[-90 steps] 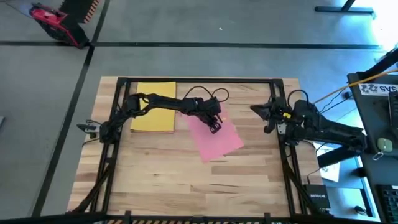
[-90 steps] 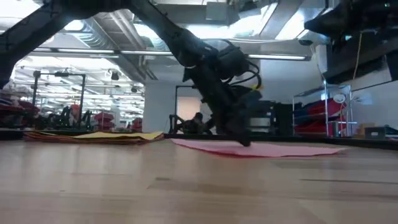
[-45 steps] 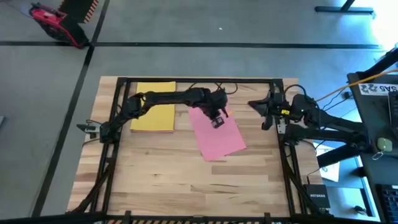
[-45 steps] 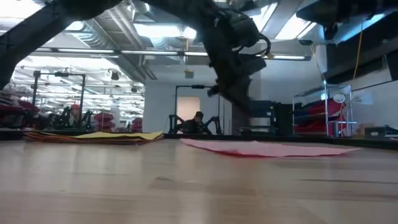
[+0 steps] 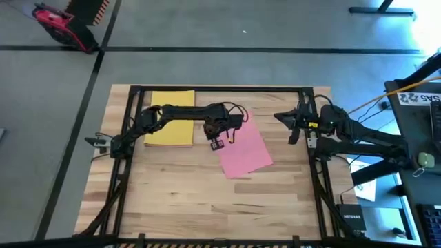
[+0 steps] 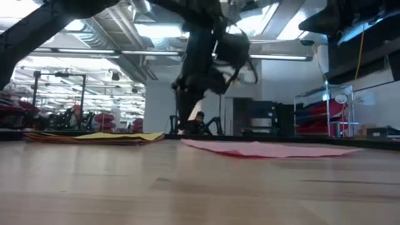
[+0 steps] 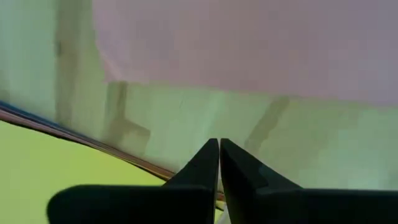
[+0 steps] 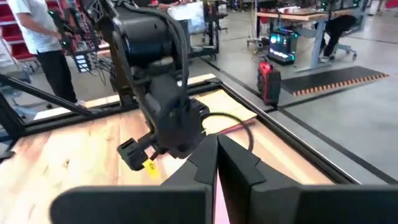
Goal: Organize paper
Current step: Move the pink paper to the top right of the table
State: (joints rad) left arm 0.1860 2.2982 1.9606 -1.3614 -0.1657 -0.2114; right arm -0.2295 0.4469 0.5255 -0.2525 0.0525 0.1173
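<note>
On the counter (image 5: 207,200) a stack topped by a yellow sheet (image 5: 170,118) lies squared at the far left. The pink sheet (image 5: 241,147) lies skewed mid-counter, apart from the stack, not yet joined to it. My left gripper (image 5: 216,143) hovers above the pink sheet's near-left edge, fingers pressed together, empty. My right gripper (image 5: 279,116), also closed, waits at the right edge.

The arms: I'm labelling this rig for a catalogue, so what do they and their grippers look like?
Both arms are dark, jointed links with black cables looping off them. The left gripper ends in two slim, pointed black fingers, pressed together. The right gripper has the same tapered black fingers, and that arm carries a small yellow marking near its wrist.
</note>
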